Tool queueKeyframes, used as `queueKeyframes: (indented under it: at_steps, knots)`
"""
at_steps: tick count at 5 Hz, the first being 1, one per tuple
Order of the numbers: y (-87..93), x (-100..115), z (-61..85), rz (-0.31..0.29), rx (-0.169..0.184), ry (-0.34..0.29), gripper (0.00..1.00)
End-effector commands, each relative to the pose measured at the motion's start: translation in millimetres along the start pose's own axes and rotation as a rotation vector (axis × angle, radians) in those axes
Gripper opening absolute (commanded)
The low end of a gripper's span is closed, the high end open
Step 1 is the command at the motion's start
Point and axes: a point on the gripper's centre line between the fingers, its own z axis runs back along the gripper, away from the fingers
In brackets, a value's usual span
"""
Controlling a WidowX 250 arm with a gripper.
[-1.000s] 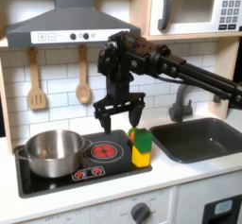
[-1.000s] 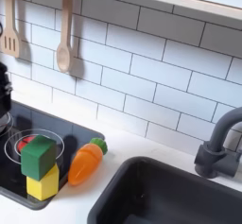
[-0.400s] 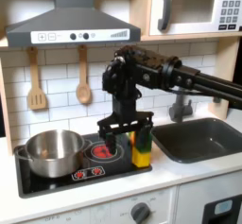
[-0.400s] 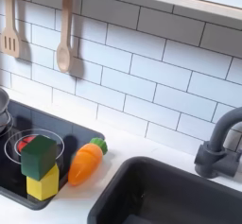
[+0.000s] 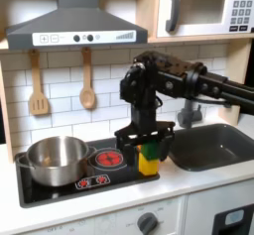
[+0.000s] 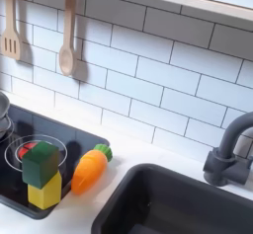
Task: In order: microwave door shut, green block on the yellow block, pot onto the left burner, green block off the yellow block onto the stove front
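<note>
We see the gripper (image 5: 145,137) with jaws apart, low in front of the green block (image 5: 148,146); the green block sits on the yellow block (image 5: 148,164) at the cooktop's right end in the first exterior view; the pot (image 5: 56,160) stands on the left burner.

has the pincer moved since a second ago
Yes. In the first exterior view the pincer has shifted toward the view's right and down, from above the right burner to in front of the green block on the yellow block.
</note>
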Motion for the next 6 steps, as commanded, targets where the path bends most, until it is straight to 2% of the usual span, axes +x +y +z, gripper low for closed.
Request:
queueKeyframes:
  at_steps: [1, 3, 4, 5, 6]
  knots:
    - [-13.7, -4.9, -4.4, -0.033, -0.021, 0.011, 1.0]
    - [-12.8, -0.6, -7.2, -0.02, -0.013, 0.002, 1.0]
    - [-24.9, -4.8, -7.3, -0.053, -0.03, 0.0, 1.0]
    - [-33.4, -9.0, -13.5, -0.088, -0.052, 0.019, 1.0]
    - [-50.6, -8.4, -9.2, -0.162, -0.063, -0.021, 1.0]
